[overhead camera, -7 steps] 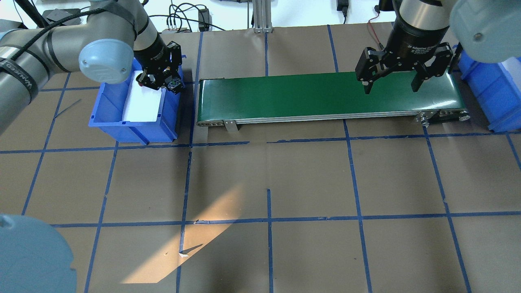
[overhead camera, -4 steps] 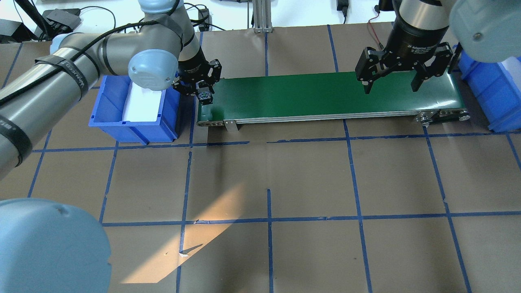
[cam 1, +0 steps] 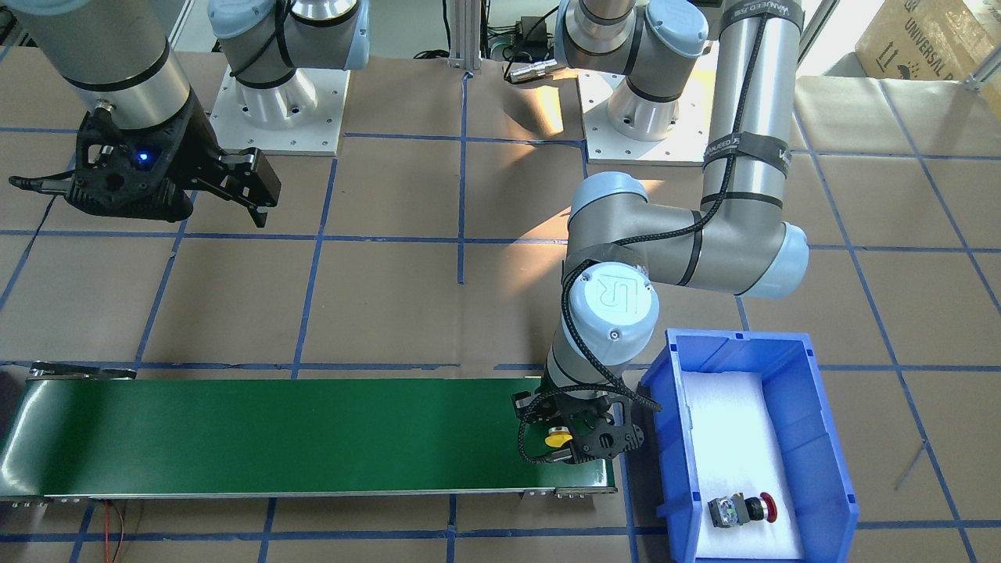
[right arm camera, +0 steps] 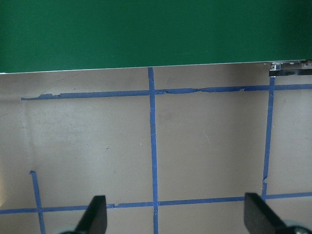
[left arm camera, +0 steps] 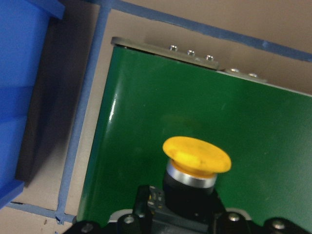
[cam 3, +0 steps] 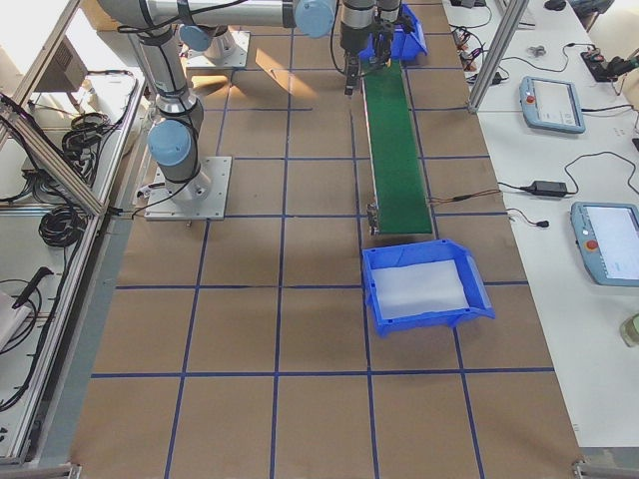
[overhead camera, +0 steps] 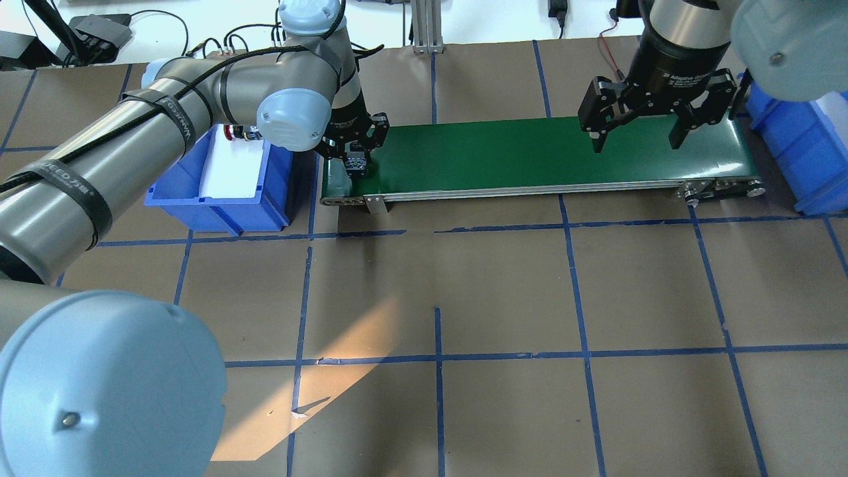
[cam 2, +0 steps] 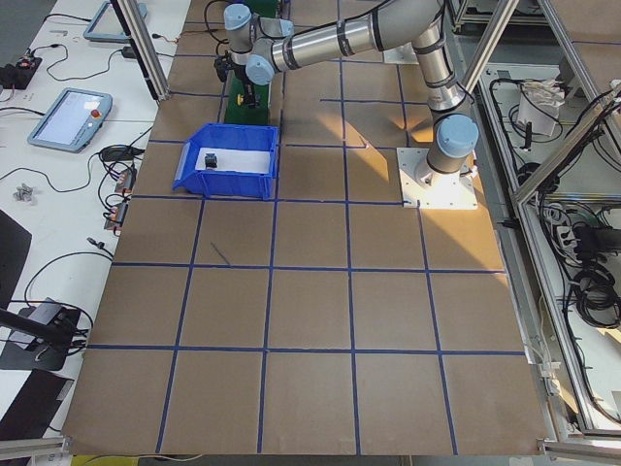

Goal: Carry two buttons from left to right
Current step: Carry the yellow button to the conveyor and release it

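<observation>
Over the brown, blue-taped table's (overhead camera: 503,298) green belt (overhead camera: 503,156), the left gripper (cam 1: 560,447) clasps the yellow button (left arm camera: 196,155), the right gripper (overhead camera: 637,144) gapes empty; the red button (overhead camera: 230,132) is in the left bin.

The conveyor (overhead camera: 530,156) is lying between the left bin (cam 1: 829,438) and the right bin (cam 3: 429,321), near the bench's (overhead camera: 464,298) far edge. Over its left end one button (left arm camera: 196,155) is hanging; the other button (cam 1: 743,510) is lying in the left bin.
</observation>
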